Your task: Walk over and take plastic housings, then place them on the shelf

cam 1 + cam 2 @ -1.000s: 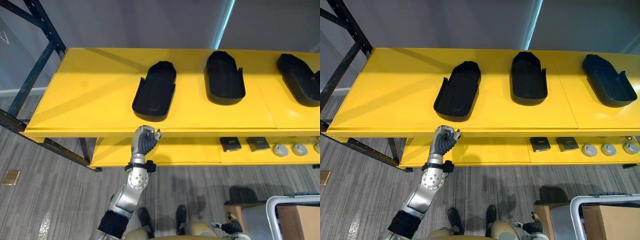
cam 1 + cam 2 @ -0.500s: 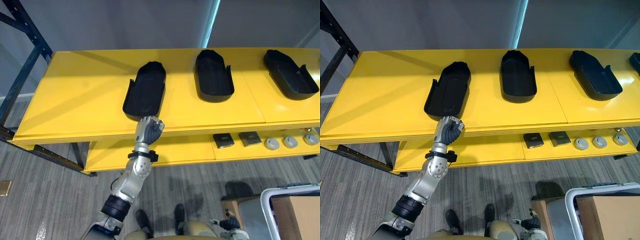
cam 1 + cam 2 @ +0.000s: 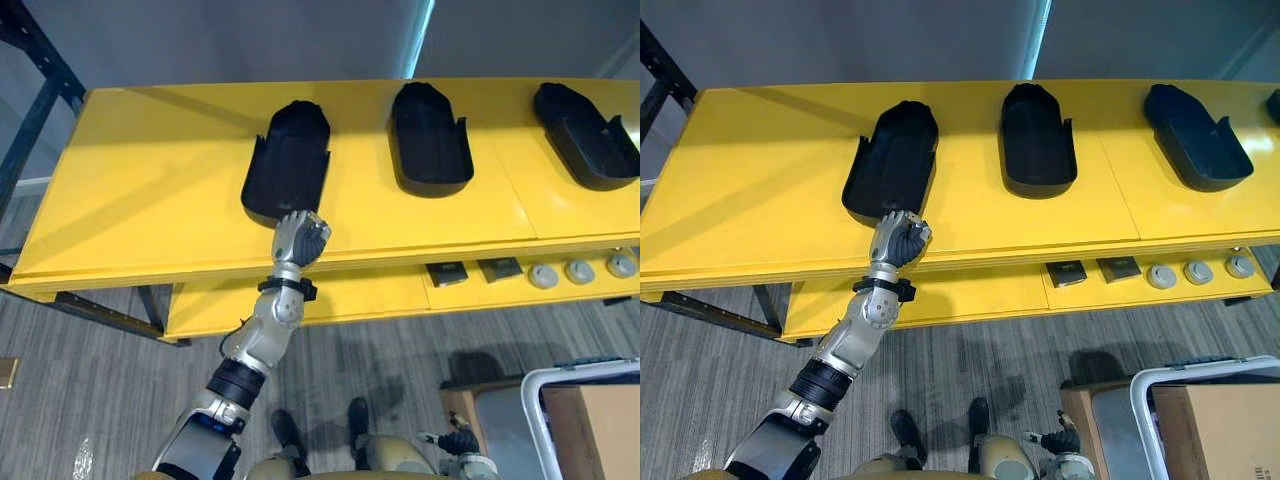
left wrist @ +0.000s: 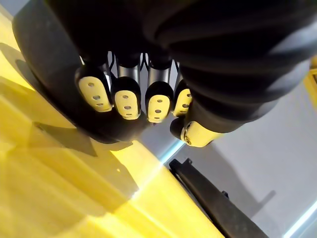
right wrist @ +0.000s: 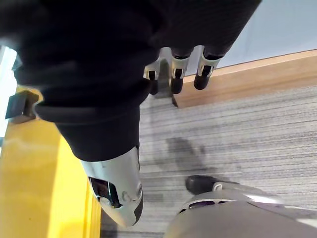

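Housing (image 3: 288, 160) 1 of 3, fisted left hand (image 3: 300, 240) (empty) at edge, bare shelf (image 3: 150, 180) beside

silver-grey arm (image 3: 262, 340), left robot hand (image 3: 300, 238) dark-ribbed, silver fingers (image 4: 128, 101)

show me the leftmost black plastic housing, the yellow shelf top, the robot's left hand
leftmost black plastic housing (image 3: 288, 165): left eye view, its hollow middle
yellow shelf top (image 3: 140, 200): left eye view, bare left part
left hand (image 3: 300, 240): left eye view, its middle
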Robot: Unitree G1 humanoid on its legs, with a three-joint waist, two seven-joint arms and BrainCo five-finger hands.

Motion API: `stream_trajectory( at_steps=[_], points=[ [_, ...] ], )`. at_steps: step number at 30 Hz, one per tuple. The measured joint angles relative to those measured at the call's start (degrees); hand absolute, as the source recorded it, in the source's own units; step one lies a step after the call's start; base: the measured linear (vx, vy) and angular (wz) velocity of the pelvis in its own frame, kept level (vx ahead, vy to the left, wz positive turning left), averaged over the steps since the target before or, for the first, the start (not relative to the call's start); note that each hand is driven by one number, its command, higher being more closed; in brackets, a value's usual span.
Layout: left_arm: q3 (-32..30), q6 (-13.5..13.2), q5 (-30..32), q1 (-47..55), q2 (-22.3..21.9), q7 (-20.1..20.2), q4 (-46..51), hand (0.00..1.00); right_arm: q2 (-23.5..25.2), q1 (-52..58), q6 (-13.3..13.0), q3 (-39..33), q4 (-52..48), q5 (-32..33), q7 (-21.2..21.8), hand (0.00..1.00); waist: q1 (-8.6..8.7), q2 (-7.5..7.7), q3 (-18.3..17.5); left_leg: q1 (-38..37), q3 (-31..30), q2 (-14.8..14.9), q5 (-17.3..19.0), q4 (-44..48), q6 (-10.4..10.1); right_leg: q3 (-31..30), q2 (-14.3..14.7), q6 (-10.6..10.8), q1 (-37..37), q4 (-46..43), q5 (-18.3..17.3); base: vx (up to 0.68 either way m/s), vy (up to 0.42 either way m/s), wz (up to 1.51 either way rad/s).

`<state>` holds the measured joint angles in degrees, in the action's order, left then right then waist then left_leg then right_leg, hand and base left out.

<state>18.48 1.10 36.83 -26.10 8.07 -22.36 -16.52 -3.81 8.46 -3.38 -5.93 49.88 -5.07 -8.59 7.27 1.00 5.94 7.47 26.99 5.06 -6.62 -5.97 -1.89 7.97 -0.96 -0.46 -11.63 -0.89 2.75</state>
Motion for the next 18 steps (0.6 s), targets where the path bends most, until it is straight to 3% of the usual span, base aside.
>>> stream_trajectory(
  at_steps=[13, 18],
  points=[
    [0.00, 0.43, 0.01, -4.30, -0.02, -0.04, -1.00, 1.00, 0.22, 1.01, -0.07, 0.06, -1.88, 0.04, -0.01, 0.00, 0.74, -0.01, 0.00, 1.24, 1.01, -0.03, 0.32, -0.02, -0.03, -0.84, -0.06, 0.03, -1.74, -0.03, 1.17, 0.01, 0.007, -0.04],
    [-0.02, 0.22, -0.18, -3.86, 0.00, -0.15, 6.53, 1.00, 0.53, 1.04, -0.08, -0.52, -1.42, 0.09, -0.03, 0.00, 1.26, -0.02, 0.01, 0.24, -0.12, -0.23, -0.14, 0.00, 0.51, -0.04, -0.20, 0.04, -0.14, 0.36, 1.17, 0.06, 0.011, 0.08]
  ],
)
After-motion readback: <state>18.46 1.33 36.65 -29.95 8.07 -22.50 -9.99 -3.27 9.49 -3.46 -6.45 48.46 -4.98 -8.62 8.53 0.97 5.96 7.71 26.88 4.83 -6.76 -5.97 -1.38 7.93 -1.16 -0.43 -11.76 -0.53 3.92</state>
